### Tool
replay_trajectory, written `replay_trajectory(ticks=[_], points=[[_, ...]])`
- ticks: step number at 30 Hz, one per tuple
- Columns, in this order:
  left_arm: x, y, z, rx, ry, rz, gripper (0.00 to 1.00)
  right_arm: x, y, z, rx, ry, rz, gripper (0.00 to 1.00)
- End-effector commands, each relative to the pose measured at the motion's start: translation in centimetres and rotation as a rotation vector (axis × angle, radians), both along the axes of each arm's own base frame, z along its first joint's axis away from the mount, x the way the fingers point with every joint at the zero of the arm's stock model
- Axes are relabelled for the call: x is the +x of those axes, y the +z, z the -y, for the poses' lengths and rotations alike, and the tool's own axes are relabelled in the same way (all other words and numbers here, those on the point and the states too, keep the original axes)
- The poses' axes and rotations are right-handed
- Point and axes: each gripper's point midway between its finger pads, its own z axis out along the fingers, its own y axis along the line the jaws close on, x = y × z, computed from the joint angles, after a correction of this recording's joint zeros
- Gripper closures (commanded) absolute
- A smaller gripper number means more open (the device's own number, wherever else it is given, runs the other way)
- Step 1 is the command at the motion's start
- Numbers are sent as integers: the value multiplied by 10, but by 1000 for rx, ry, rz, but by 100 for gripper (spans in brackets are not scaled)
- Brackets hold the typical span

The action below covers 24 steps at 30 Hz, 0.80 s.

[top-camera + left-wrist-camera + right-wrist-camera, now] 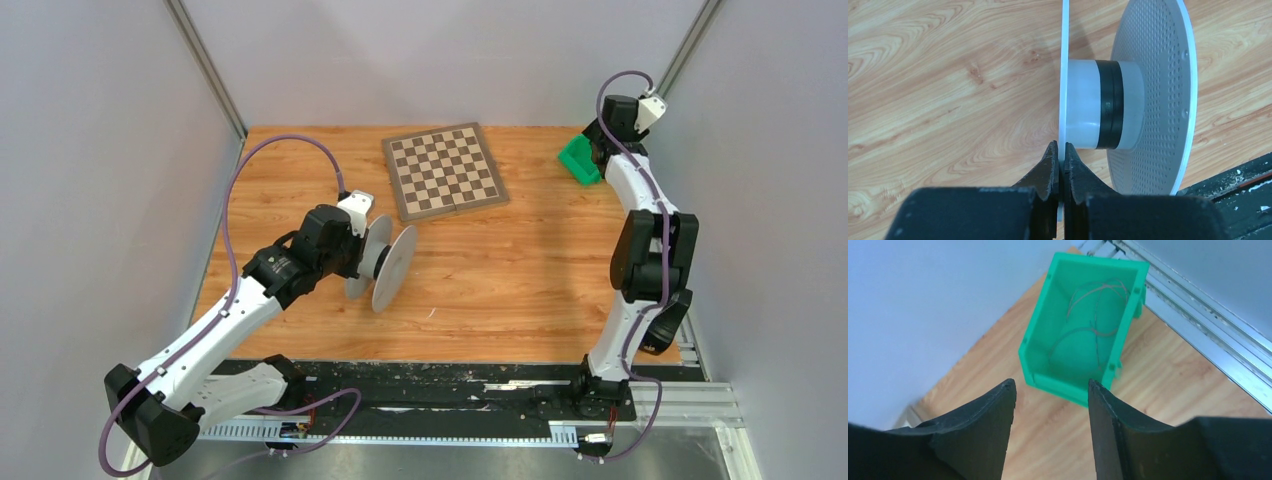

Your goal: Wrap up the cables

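A white spool (385,262) with two round flanges stands on edge at the table's left middle. Its hub (1095,104) carries a black band. My left gripper (1061,150) is shut on the thin near flange (1064,75), one finger on each face. In the right wrist view, thin brownish cables (1095,315) lie loosely inside a green bin (1083,330) at the far right corner. My right gripper (1052,385) hovers above the bin's near wall, jaws apart with nothing between them.
A folding chessboard (444,170) lies at the back middle. The green bin (578,160) sits by the right wall, next to an aluminium rail (1198,315). A black strip (430,385) runs along the table's near edge.
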Motion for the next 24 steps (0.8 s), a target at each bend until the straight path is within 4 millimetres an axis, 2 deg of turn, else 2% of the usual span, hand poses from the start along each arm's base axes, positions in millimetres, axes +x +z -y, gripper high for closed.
replay_trajectory(ticks=[1,8,11,21,24], points=[[16,24,7,-56,14,99,99,44,25,23,73,-139,168,47],[19,23,8,-45,12,91,99,84,-6,53,158,-194,204,48],[20,21,8,-33,12,82,99,87,-23,62,203,-223,206,48],[22,15,10,-20,13,62,96,94,-66,74,220,-263,186,49],[23,14,10,-14,17,60,95,100,-70,77,239,-262,210,50]])
